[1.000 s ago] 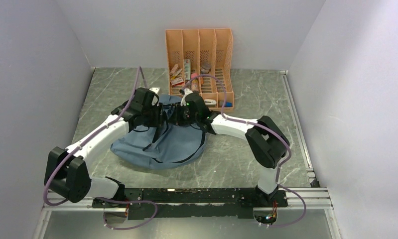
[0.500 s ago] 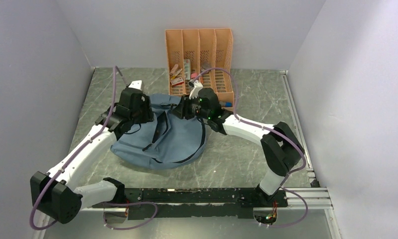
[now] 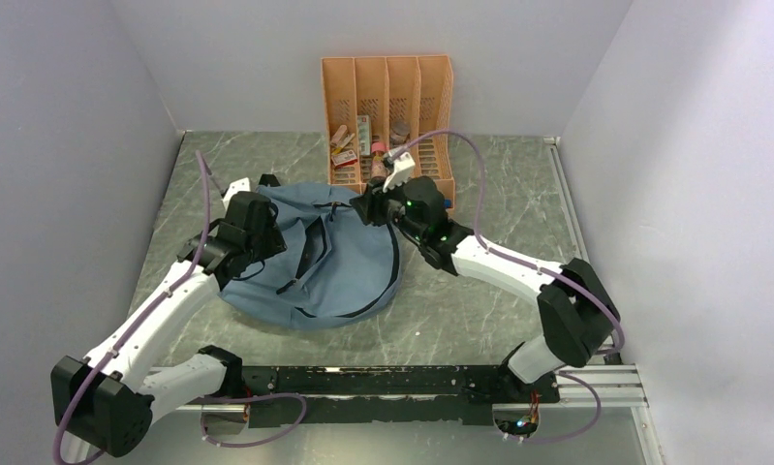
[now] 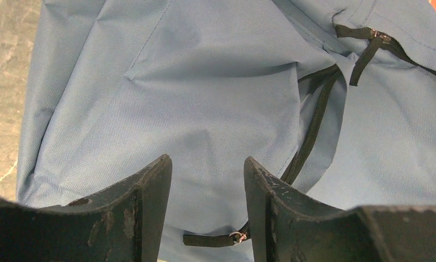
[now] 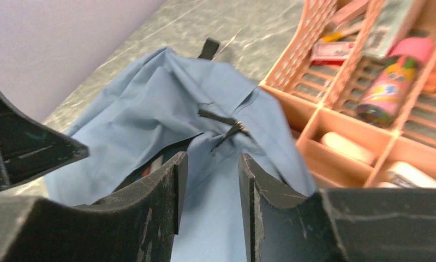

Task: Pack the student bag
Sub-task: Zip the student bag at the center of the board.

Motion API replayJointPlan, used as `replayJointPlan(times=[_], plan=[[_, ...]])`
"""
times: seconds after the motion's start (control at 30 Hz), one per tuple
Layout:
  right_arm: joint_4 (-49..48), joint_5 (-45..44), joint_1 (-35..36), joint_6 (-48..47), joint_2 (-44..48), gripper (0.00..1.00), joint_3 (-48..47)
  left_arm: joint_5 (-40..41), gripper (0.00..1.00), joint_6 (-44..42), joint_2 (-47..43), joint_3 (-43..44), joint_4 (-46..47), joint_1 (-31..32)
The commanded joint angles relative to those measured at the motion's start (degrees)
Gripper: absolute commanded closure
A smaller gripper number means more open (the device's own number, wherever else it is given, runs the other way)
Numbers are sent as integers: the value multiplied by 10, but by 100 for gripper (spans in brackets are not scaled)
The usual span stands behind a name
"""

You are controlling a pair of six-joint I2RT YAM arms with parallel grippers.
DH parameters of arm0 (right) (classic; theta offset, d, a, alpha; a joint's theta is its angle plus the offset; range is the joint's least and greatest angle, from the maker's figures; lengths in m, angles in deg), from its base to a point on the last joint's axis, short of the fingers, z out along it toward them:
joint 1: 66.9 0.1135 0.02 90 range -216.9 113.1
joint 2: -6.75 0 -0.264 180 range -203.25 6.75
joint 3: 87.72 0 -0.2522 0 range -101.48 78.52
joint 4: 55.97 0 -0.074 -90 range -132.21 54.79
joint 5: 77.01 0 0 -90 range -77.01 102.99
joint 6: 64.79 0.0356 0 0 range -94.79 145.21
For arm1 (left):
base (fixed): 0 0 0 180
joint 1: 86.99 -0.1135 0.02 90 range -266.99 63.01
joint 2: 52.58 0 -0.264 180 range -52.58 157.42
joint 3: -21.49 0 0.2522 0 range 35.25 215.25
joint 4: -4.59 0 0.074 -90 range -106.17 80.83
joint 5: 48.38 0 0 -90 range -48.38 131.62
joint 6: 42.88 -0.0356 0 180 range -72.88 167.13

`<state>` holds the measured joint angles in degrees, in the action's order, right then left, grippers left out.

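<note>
Under the left gripper [image 4: 207, 169] lies the blue bag [image 3: 315, 257], flat on the table [image 3: 479, 310]. Its black zipper [image 4: 314, 128] runs just right of the fingers, which are spread with nothing between them. The right gripper [image 5: 211, 164] hangs over the bag's far end, fingers spread too, holding nothing. Just behind them is the orange rack [image 5: 335, 54], with a pink tube [image 5: 390, 82] inside.

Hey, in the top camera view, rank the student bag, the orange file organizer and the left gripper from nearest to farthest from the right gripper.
From the right gripper:
1. student bag, right under its open fingers, at the bag's far right corner.
2. orange file organizer, just behind it, by the back wall.
3. left gripper, across the bag, over its left side.
</note>
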<state>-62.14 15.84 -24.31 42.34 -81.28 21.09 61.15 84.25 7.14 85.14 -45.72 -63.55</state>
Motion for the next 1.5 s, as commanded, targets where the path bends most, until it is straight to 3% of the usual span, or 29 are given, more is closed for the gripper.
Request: replayJointPlan(times=[0.0, 0.1, 0.23, 0.33, 0.67, 0.87, 1.3, 1.47], plan=[[-143, -88, 0, -85, 39, 57, 63, 23, 44, 38, -7, 1, -27, -6], [-260, -99, 1, -154, 44, 59, 110, 40, 40, 73, -17, 2, -70, -9], [-242, -76, 8, -211, 39, 59, 99, 52, 24, 133, -51, -8, -123, -12], [-254, -64, 21, -225, 37, 58, 104, 46, 18, 168, -85, -31, -137, -14], [-236, -44, 61, -252, 30, 57, 104, -35, 22, 213, -141, -134, -64, -18], [-247, 31, 73, -296, 42, 57, 132, -8, 26, 211, -136, -136, -43, -25], [-241, 81, 85, -334, 39, 57, 147, 2, 29, 193, -143, -110, -32, -38], [-242, 147, 88, -360, 46, 56, 155, -3, 33, 196, -140, -130, -26, -41]])
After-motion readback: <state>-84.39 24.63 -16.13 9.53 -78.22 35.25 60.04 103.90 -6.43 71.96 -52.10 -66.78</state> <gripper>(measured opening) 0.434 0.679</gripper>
